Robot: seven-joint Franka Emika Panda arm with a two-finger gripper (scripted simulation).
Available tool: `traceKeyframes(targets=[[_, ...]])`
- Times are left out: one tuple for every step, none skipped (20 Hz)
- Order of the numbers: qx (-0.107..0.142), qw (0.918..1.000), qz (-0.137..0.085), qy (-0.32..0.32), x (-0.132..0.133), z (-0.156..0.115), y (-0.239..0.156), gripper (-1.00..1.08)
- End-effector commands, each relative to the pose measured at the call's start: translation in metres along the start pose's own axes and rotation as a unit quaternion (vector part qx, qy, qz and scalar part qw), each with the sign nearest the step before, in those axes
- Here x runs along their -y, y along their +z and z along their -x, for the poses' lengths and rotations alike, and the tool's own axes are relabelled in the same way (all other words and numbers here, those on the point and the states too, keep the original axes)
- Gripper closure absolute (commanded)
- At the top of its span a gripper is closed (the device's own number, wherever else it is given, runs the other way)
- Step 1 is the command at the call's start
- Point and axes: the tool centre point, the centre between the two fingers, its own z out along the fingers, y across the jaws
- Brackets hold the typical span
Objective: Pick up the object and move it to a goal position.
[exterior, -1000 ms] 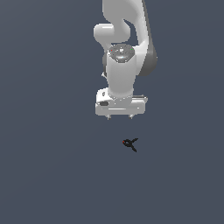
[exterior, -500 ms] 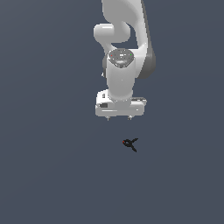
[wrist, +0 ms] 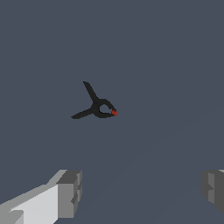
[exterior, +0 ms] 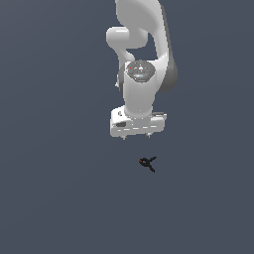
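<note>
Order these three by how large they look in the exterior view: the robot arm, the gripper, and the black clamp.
Largest to smallest:
1. Robot arm
2. Gripper, white and wide
3. Black clamp, by far the smallest, lying apart from the gripper

One white arm, one claw, one black clamp

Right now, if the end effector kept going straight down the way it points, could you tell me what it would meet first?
Probably the bare dark grey floor. The open white end effector hangs above it, and the tiny black clamp with the red spot lies off its line, not between the fingers. Depth is unclear.
</note>
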Motion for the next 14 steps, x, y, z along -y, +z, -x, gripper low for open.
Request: traceKeyframes(targets=[[0.001, 0.9996, 0.002, -0.028, 0.002, -0.003, 0.005, -0.92], [0.001, 0.9992, 0.003, -0.040, 0.003, -0.004, 0.007, -0.92], [0.001, 0.9985, 0.004, -0.054, 0.004, -0.006, 0.009, -0.92], [0.001, 0.9976, 0.005, -0.068, 0.005, -0.007, 0.011, -0.92], [0.001, 0.9965, 0.006, -0.084, 0.006, -0.009, 0.014, -0.92], [0.002, 0.9950, 0.007, -0.100, 0.007, -0.010, 0.017, -0.92], [0.002, 0.9933, 0.007, -0.116, 0.008, -0.012, 0.019, -0.92], [0.002, 0.9913, 0.008, -0.132, 0.009, -0.014, 0.022, -0.92], [0.003, 0.9890, 0.009, -0.148, 0.010, -0.015, 0.025, -0.92], [0.003, 0.9865, 0.010, -0.164, 0.012, -0.017, 0.027, -0.92], [0.003, 0.9837, 0.010, -0.179, 0.013, -0.019, 0.030, -0.92], [0.003, 0.9807, 0.011, -0.195, 0.014, -0.020, 0.033, -0.92], [0.004, 0.9774, 0.012, -0.211, 0.015, -0.022, 0.035, -0.92], [0.004, 0.9739, 0.012, -0.227, 0.017, -0.023, 0.038, -0.92]])
